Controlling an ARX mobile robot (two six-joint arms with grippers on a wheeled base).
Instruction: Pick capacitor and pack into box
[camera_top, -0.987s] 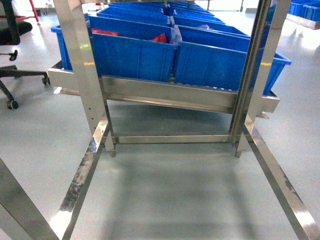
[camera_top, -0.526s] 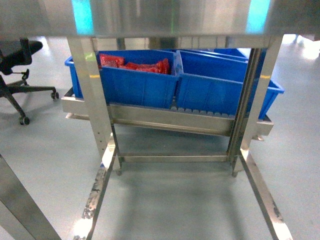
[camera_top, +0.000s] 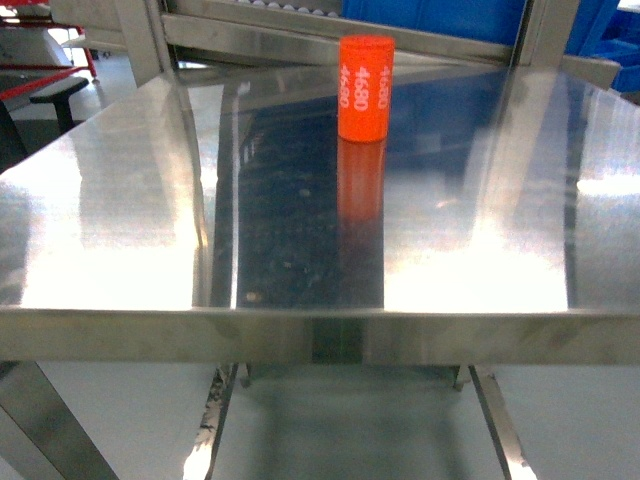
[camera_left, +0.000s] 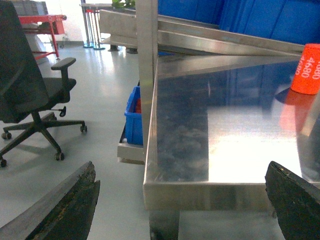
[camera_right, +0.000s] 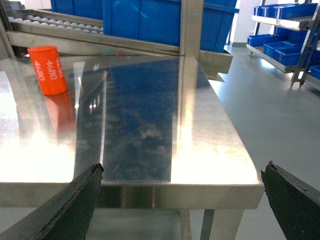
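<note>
On the polished stainless-steel desk (camera_top: 120, 220), around the middle of its depth, the orange cylindrical capacitor with white "4680" print (camera_top: 365, 88) stands upright, long axis vertical. It lies at 1 o'clock from the left hand (camera_left: 182, 200) and 11 o'clock from the right hand (camera_right: 182, 200); neither appears clearly nearer. Both hands are spread wide, holding nothing. No box visible.

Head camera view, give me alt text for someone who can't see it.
An orange cylindrical capacitor, printed with 4680 in white, stands upright around the middle of a shiny stainless steel table, its reflection stretching toward the camera. Blue bins sit on a metal rack behind; no robot hand or box is visible.
</note>
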